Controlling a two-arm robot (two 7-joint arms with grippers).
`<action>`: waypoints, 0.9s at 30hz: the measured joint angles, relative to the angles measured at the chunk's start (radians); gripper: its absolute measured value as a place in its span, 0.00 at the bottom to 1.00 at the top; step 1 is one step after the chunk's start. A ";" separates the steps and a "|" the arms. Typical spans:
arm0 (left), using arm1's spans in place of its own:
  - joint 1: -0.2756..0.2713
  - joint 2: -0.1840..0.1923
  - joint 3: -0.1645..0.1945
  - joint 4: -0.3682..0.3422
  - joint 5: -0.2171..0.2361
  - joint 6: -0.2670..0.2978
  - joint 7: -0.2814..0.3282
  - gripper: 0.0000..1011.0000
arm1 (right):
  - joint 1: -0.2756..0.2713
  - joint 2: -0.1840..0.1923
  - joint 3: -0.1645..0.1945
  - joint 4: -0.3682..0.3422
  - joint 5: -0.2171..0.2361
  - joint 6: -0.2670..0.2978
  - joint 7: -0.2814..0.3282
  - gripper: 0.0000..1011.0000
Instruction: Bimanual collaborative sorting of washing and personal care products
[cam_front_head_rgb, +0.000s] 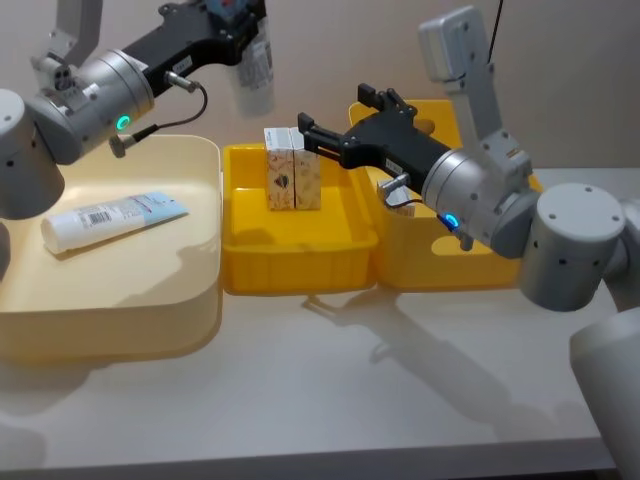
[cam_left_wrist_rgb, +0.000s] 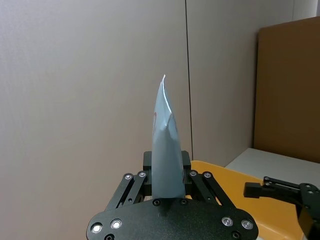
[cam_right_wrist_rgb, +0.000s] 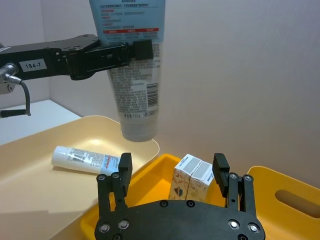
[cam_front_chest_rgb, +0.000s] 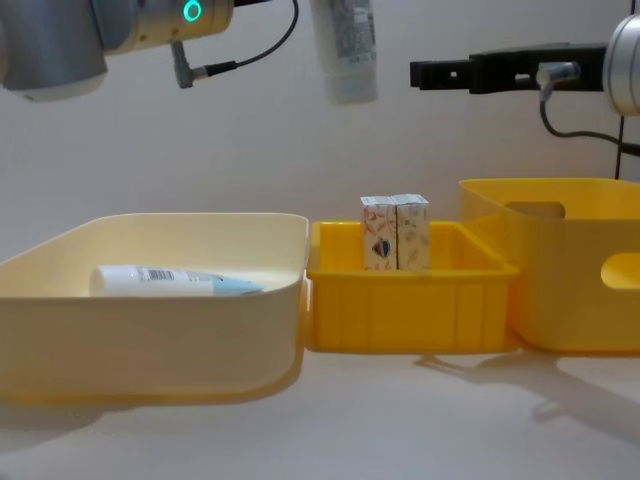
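A pale blue-and-white squeeze tube (cam_front_head_rgb: 252, 70) hangs cap down with my left gripper (cam_front_head_rgb: 235, 18) shut on its body, high over the seam between the cream bin (cam_front_head_rgb: 110, 320) and the yellow tray (cam_front_head_rgb: 300, 265). The left wrist view shows the fingers (cam_left_wrist_rgb: 142, 180) clamped on the tube's body, below its flat crimped end (cam_left_wrist_rgb: 165, 145). A second tube (cam_front_head_rgb: 112, 220) lies flat in the cream bin. Two small cartons (cam_front_head_rgb: 293, 168) stand upright side by side in the yellow tray. My right gripper (cam_front_head_rgb: 340, 120) hovers open just right of and above the cartons (cam_right_wrist_rgb: 192, 175), holding nothing.
A deeper yellow bin (cam_front_head_rgb: 450, 250) with handle slots stands right of the tray, under my right arm. The three containers sit in a row on a white table (cam_front_head_rgb: 350, 400), whose front half lies bare. A plain wall rises close behind.
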 joint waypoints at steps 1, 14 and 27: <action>0.000 0.000 0.001 0.001 -0.001 0.000 -0.001 0.29 | 0.002 0.000 -0.003 0.004 -0.003 -0.007 -0.004 0.99; 0.003 -0.010 0.017 0.008 -0.024 0.011 -0.014 0.29 | 0.064 -0.053 -0.039 0.123 -0.082 -0.110 -0.122 0.99; -0.013 -0.022 0.036 0.043 -0.032 0.001 -0.023 0.29 | 0.128 -0.093 -0.075 0.211 -0.105 -0.141 -0.118 0.99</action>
